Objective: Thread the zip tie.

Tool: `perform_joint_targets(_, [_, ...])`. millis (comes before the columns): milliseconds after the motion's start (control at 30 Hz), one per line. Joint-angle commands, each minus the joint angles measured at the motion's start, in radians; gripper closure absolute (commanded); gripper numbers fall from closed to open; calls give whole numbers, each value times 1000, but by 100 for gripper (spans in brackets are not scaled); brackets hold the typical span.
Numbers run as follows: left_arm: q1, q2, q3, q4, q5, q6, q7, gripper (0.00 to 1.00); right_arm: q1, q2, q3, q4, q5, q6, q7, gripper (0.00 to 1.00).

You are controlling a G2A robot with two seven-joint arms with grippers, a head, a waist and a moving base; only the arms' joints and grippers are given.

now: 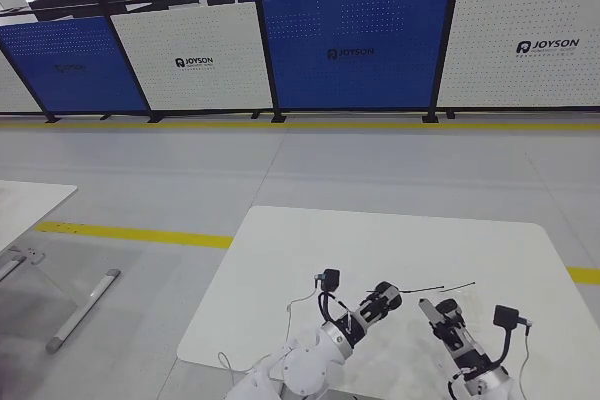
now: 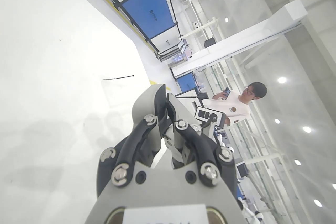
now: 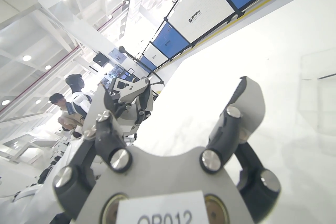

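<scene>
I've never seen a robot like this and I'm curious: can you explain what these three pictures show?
This is a two-armed robot at a white table. One picture looks down from a camera above its arms; the other two come from cameras on its wrists, each showing that arm's own hand. The left hand is shut on a thin black zip tie. The right hand is open and empty. Another thin black zip tie lies on the table beyond both hands, touched by neither.

Smooth matt white table (image 1: 380, 240), thin black plastic zip tie (image 3: 122, 49)
</scene>
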Motion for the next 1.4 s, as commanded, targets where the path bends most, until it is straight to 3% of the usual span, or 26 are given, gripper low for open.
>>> perform_joint_targets(0, [7,0,-13,1,-47,-6,-3,100,1,3,16,-3,-66,-2,-4,0])
perform_joint_targets(267, [29,2,-38,-15,-135,-23,-8,100,-47,26,86,-17,-326,-2,-42,0])
perform_joint_targets(333, [30,0,-37,-22,-171,-24,-15,100,-38,26,96,-14,-413,45,-49,0])
perform_joint_targets(633, [30,0,-37,-22,-171,-24,-15,100,-38,26,96,-14,-413,45,-49,0])
perform_joint_targets(733, [31,-1,-31,-19,-173,-22,-11,100,-18,24,82,1,-402,35,4,0])
perform_joint_targets(967, [22,-9,-2,-6,-169,-8,15,100,45,3,-1,35,-505,148,29,0])
perform_joint_targets(1367, [22,-9,-2,-6,-169,-8,15,100,45,3,-1,35,-505,148,29,0])
